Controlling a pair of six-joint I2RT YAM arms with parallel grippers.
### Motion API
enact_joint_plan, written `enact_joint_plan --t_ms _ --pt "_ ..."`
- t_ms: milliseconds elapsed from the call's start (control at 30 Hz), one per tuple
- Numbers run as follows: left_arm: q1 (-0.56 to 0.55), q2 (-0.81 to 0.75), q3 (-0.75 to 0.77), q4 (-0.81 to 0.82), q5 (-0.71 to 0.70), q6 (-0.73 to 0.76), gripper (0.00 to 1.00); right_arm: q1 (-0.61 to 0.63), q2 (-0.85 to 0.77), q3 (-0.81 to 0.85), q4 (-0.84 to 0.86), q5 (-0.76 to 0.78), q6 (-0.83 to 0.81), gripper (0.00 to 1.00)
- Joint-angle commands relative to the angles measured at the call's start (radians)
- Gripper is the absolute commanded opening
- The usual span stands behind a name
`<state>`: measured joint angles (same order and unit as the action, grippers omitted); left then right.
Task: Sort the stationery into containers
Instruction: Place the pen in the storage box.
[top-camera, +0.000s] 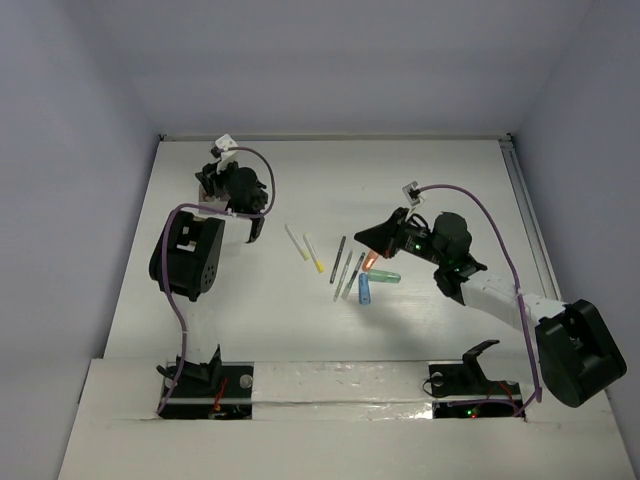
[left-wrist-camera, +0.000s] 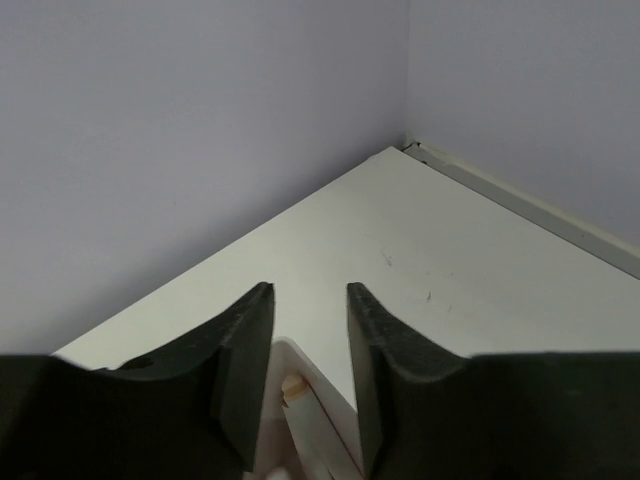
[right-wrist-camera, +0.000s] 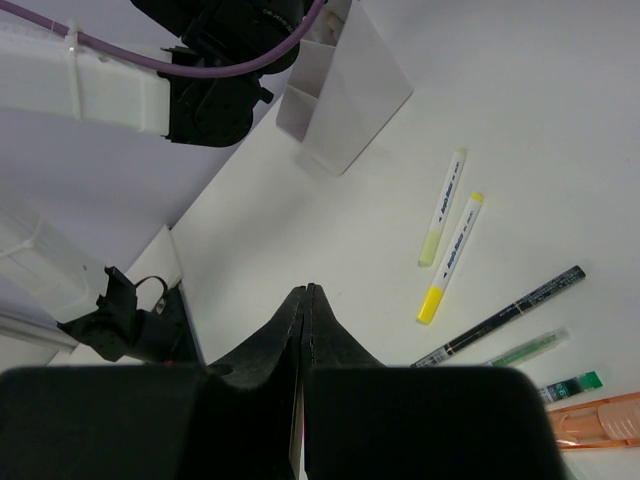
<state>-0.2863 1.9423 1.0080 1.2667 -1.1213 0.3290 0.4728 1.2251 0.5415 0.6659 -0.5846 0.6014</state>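
Observation:
My left gripper (left-wrist-camera: 310, 290) stands at the table's far left corner, partly open around a wall of the white organizer box (left-wrist-camera: 291, 352), also seen in the right wrist view (right-wrist-camera: 345, 85). One stick (left-wrist-camera: 293, 387) lies inside it. My right gripper (right-wrist-camera: 306, 290) (top-camera: 362, 237) hovers above the stationery with fingertips shut; a thin white sliver with a pink end shows between its fingers. On the table lie two yellow-ended white sticks (right-wrist-camera: 442, 205) (right-wrist-camera: 450, 262), a dark pen (right-wrist-camera: 510, 315), a clear green pen (right-wrist-camera: 525, 348), an orange marker (right-wrist-camera: 600, 420), a mint marker (top-camera: 385, 277) and a blue marker (top-camera: 365, 290).
Lavender walls close the table at the back and on both sides. A rail (top-camera: 525, 220) runs along the right edge. The left arm's black body (top-camera: 188, 255) and purple cable (top-camera: 262, 175) stand between the box and the near edge.

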Motion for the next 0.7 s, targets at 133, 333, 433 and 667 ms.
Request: enact_joint_plan --t_ms 133,333,433,667 --pt "0.006 -0.095 -0.011 -0.035 0.0 -0.089 0.41 0.009 0.001 0.008 0.074 -0.017 -0.003 0.0" --pt "-0.013 -0.241 0.015 -0.28 0.073 -0.249 0.43 0.009 0.014 0.024 0.026 -0.008 -0.014 0.0" --pt "-0.033 -0.336 0.056 -0.491 0.159 -0.441 0.42 0.018 0.037 0.055 -0.032 0.0 -0.037 0.0" --pt "-0.092 -0.65 -0.121 -0.705 0.498 -0.809 0.33 0.061 0.092 0.138 -0.184 0.046 -0.109 0.0"
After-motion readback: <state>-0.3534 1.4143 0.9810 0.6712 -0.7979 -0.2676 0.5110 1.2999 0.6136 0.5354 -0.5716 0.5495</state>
